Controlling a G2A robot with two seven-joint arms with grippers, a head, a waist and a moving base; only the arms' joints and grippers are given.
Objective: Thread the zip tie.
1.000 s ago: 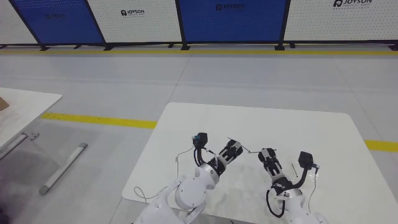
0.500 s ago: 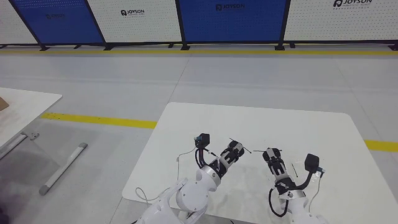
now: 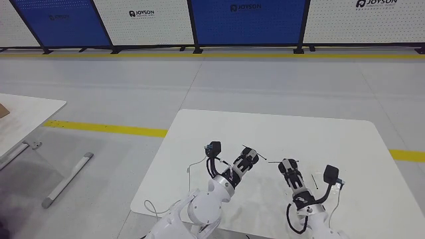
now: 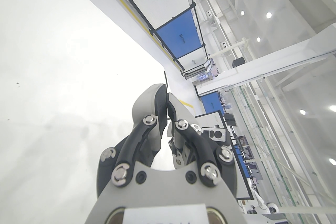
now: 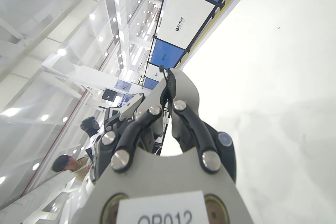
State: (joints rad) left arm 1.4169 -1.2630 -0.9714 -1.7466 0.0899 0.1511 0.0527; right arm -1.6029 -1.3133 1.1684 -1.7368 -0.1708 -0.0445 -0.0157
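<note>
- Top view: The white surface (image 3: 279,133) is seen from above, with both arms over its near half.
- The left end effector (image 3: 251,156) and the right end effector (image 3: 285,164) are held near each other but apart, over the middle of the near half.
- The zip tie (image 3: 260,156) is seen as a thin black line sticking out of the left end effector and slanting toward the right one.
- A short black piece is seen projecting from the right end effector toward the left one. Whether the two pieces meet cannot be told from above.
- Blue and white partition panels (image 3: 246,6) are noted beyond the floor behind the surface.
- Left wrist view: The left end effector (image 4: 166,93) is seen pressed together, with a thin black strip of the zip tie (image 4: 165,79) pinched between its pads.
- The strip's narrow end is seen poking out just past the fingertips, with the surface (image 4: 52,51) to one side.
- Right wrist view: The right end effector (image 5: 168,76) is likewise clamped on the zip tie (image 5: 161,68).
- The tie's small square head is seen just beyond the fingertips, and the strip runs back between the pads.
- The surface (image 5: 262,64) is seen beside it.
</note>
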